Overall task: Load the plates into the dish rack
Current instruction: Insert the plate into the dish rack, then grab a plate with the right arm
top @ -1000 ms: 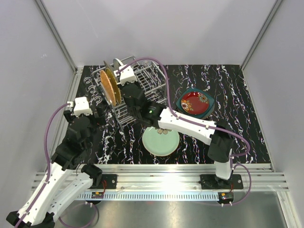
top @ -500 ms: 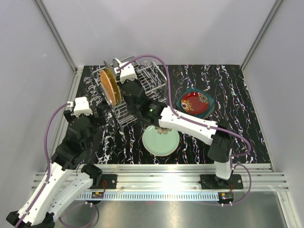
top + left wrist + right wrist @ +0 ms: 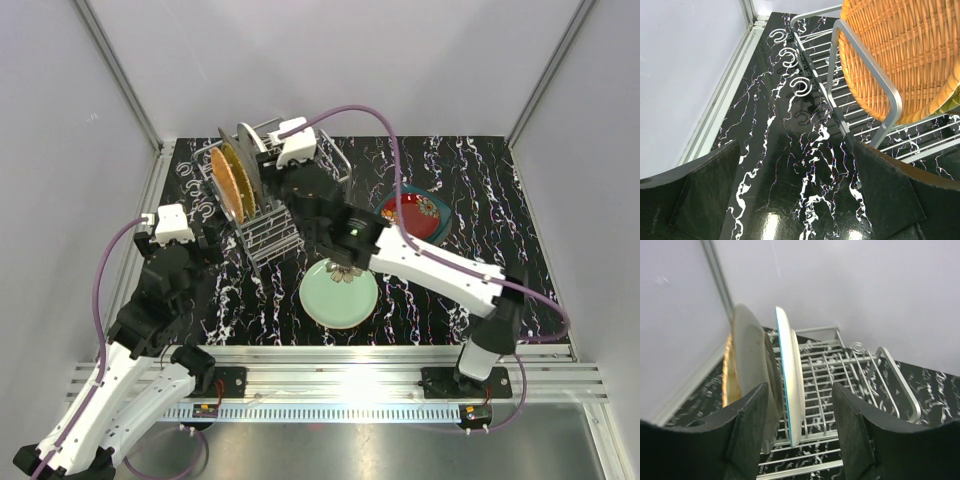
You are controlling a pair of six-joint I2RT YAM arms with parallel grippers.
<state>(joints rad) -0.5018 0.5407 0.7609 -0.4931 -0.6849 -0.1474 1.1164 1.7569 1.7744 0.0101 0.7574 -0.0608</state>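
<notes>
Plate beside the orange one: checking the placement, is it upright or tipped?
Upright: the plate stands on edge in the dish rack, beside the orange plate; the right gripper is open, clear of it.

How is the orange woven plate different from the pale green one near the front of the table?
The orange woven round plate stands on edge in the silver wire dish rack. The smooth pale green round plate lies flat on the black marbled table, outside the rack. The orange plate has a basket-like weave, while the green plate's face looks smooth. Both are round plates of roughly similar size.
</notes>
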